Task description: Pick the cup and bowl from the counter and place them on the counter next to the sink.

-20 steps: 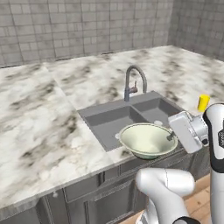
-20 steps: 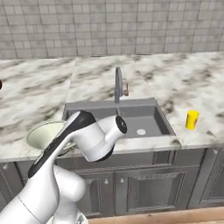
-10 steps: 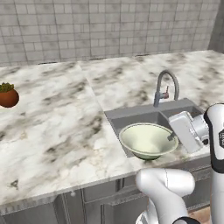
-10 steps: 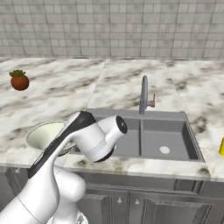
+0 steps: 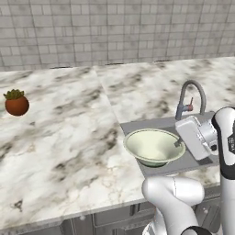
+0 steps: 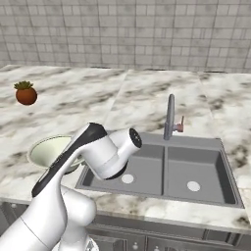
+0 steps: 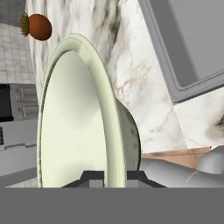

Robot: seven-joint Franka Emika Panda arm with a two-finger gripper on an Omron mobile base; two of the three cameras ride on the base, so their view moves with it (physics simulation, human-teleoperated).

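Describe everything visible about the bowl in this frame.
The bowl is wide, round and pale cream-green, with a thick rim and a deep, smooth, empty inside; it looks like glazed ceramic. It sits upright and roughly level, held off the surface by the tool, whose fingers are shut on its rim, one inside and one outside. In the left base view it hangs at the sink's left edge, beside the marble counter.

Grey tiled wall (image 5: 114, 32) runs across twelve o'clock; a small potted plant (image 5: 16, 102) sits at nine; grey cabinets (image 6: 162, 238) line six o'clock.
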